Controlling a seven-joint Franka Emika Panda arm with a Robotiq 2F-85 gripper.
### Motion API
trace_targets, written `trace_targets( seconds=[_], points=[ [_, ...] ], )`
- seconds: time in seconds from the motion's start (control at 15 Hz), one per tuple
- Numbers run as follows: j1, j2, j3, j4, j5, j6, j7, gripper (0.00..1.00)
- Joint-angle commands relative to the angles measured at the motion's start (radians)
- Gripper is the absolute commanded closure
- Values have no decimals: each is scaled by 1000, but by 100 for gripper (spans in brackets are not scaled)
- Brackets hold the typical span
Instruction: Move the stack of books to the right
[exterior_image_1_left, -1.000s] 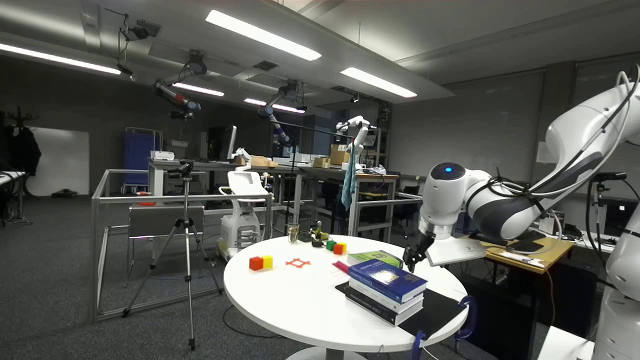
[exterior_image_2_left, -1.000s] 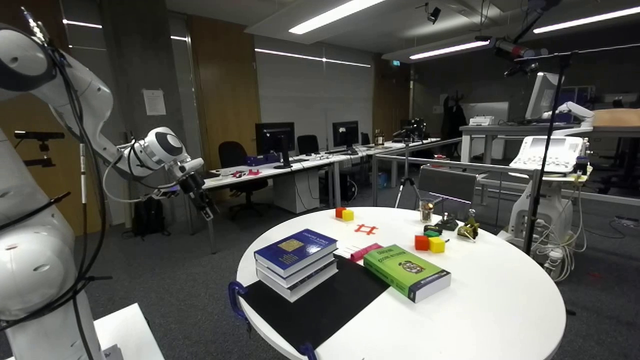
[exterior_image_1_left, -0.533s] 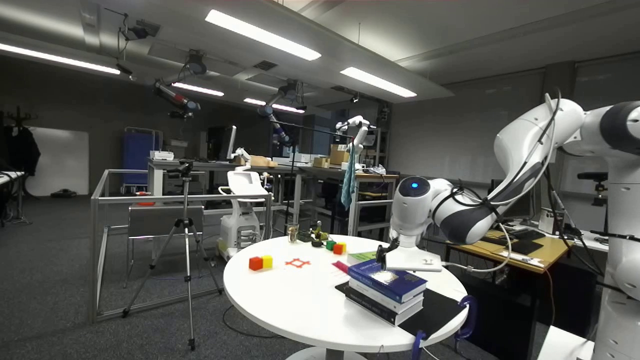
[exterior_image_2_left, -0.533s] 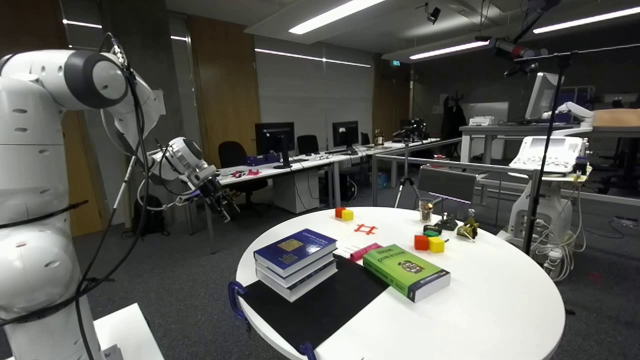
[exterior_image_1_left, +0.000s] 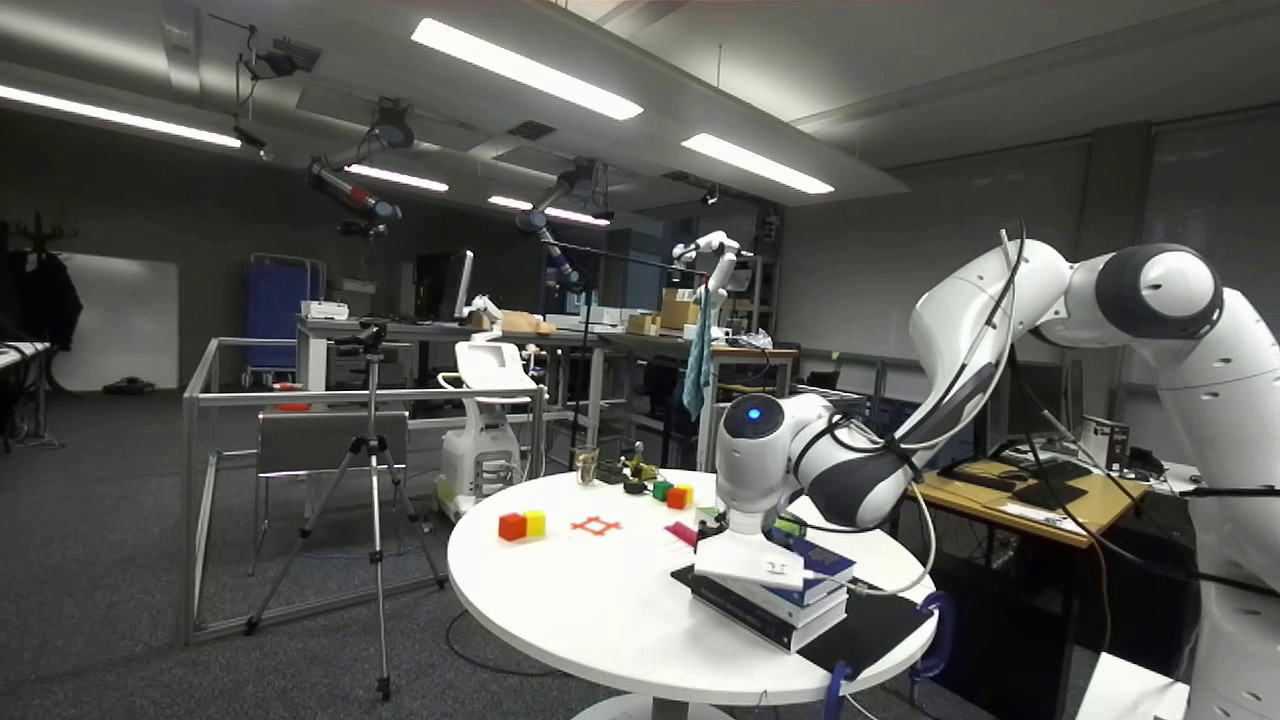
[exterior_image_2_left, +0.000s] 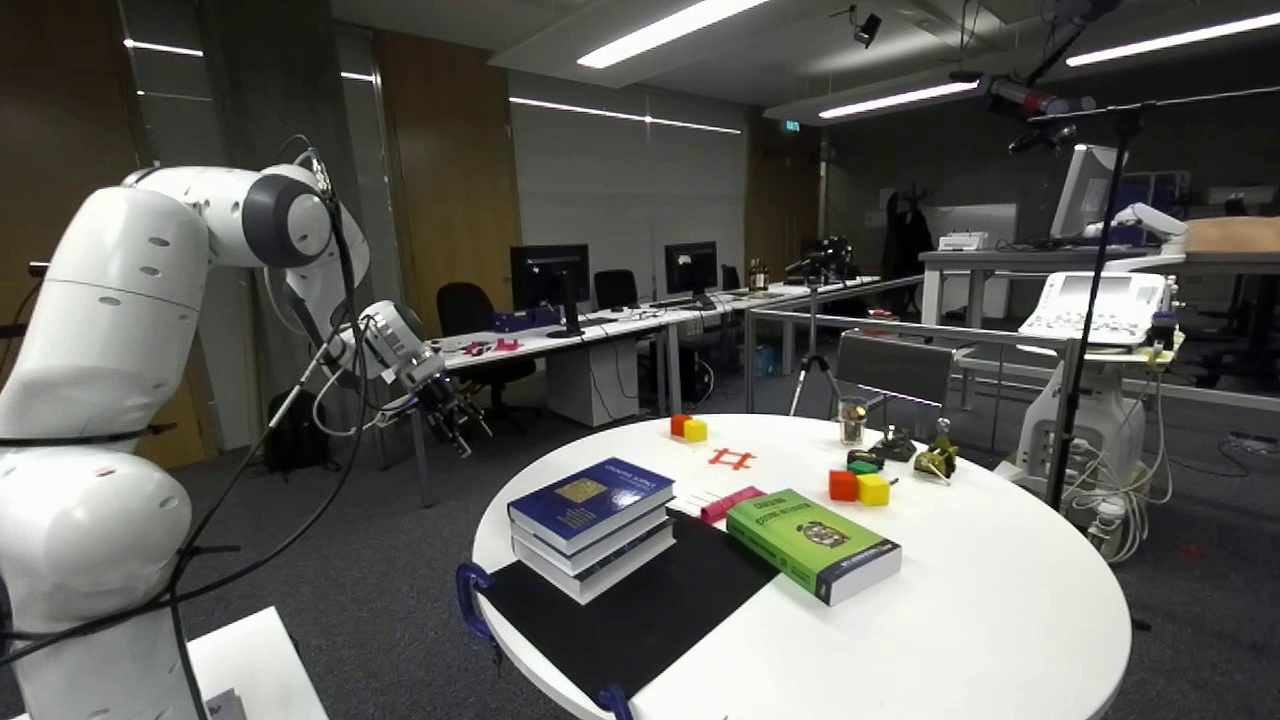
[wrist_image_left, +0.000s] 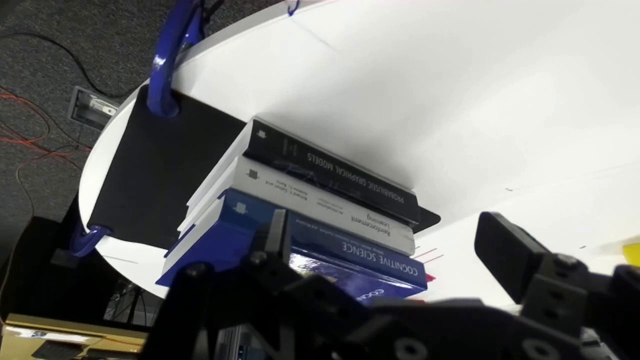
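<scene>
The stack of books stands on a black mat on the round white table. It has a dark blue book on top, a white one in the middle and a black one at the bottom. It also shows in an exterior view, partly covered by the arm's wrist. In the wrist view the spines of the stack face the camera. My gripper hangs over the table, close to the stack and a little higher than its top. In the wrist view the gripper is open, fingers wide apart, holding nothing.
A green book lies beside the black mat. Blue clamps grip the table edge. A pink item, a red frame, coloured blocks and a glass stand farther across the white table.
The arm has swung and lowered; in the exterior views the gripper has moved left in one and slightly right and down in the other. Its fingers are still wide apart. The books have not moved.
</scene>
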Motion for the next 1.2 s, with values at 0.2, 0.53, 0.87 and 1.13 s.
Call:
trace_targets(
  seconds=[0.2, 0.53, 0.87, 1.13],
  points=[
    [146, 152, -124, 233, -28, -56, 100, 0],
    [166, 251, -188, 382, -10, -85, 125, 0],
    [178, 345, -239, 520, -2, -138, 140, 0],
    [177, 394, -239, 594, 33, -183, 168, 0]
  ],
)
